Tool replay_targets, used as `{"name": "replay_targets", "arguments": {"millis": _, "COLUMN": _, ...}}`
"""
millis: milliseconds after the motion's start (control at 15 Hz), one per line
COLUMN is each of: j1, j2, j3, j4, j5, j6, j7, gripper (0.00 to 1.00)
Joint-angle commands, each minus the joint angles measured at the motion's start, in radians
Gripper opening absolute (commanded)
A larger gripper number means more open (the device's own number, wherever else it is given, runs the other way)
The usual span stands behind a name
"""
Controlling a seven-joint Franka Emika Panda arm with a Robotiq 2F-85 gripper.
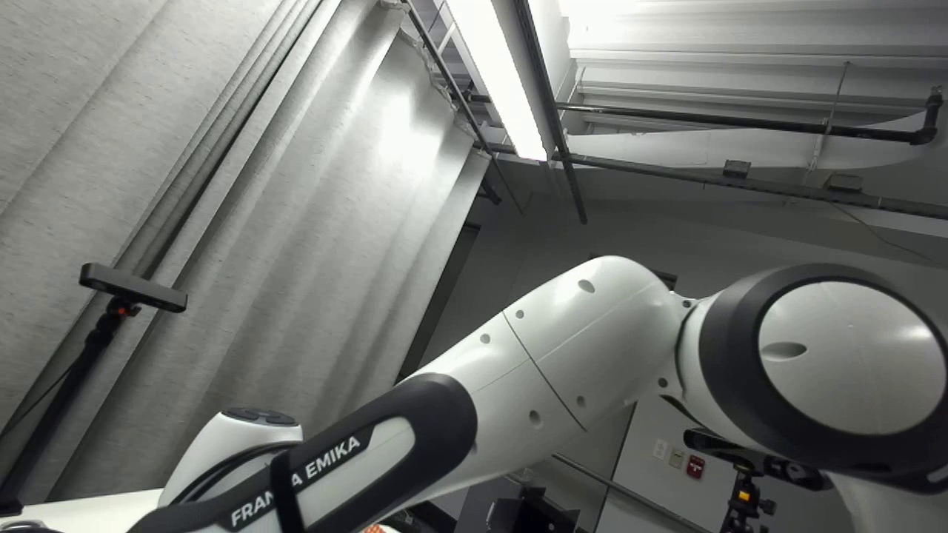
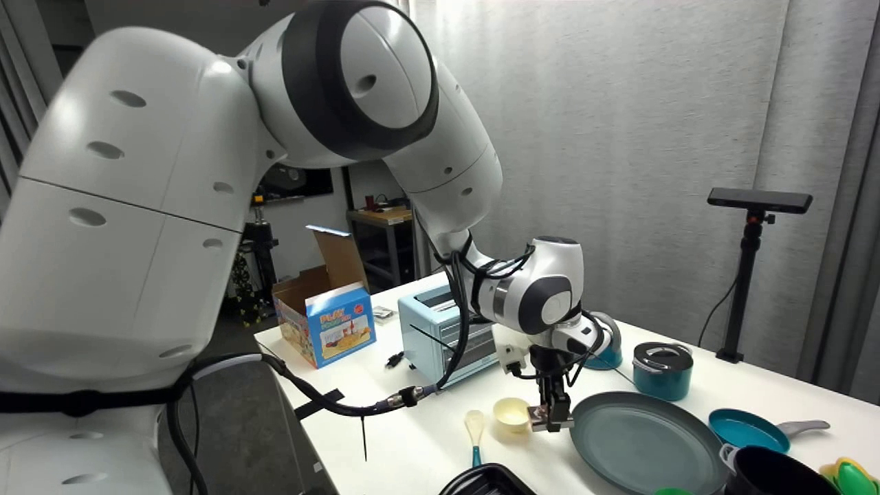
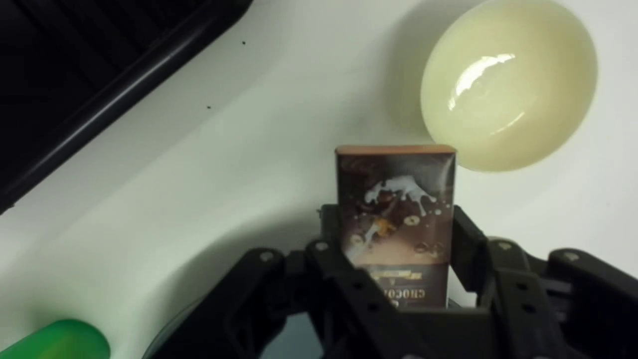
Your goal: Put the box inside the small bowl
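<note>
The box is a small brown chocolate carton [image 3: 398, 214], held lengthwise between my gripper's black fingers [image 3: 398, 234] in the wrist view. In an exterior view, the box [image 2: 538, 417] shows at my gripper [image 2: 552, 418], low over the table. The small bowl is cream-yellow [image 3: 508, 85] and stands upright and empty on the table. In the wrist view, the far end of the box overlaps the bowl's near edge. The bowl [image 2: 511, 414] is right beside the box in an exterior view. I cannot tell whether they touch. The box's near end is partly hidden by the fingers.
A large grey round plate [image 2: 646, 440] lies beside the gripper. A black tray [image 3: 114, 89] and a spoon [image 2: 474, 427] are near the bowl. A light-blue toaster [image 2: 430, 337], an open cardboard carton [image 2: 340, 326], a teal pot [image 2: 662, 377] and a teal pan [image 2: 749, 430] stand around.
</note>
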Motion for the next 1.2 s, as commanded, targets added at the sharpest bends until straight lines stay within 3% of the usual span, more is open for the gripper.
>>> {"name": "replay_targets", "arguments": {"millis": 0, "j1": 0.032, "j2": -0.054, "j3": -0.017, "j4": -0.004, "j5": -0.041, "j6": -0.032, "j7": 0.048, "gripper": 0.28}}
{"name": "replay_targets", "arguments": {"millis": 1133, "j1": 0.081, "j2": -0.025, "j3": 0.042, "j4": 0.028, "j5": -0.036, "j6": -0.002, "j7": 0.060, "gripper": 0.28}}
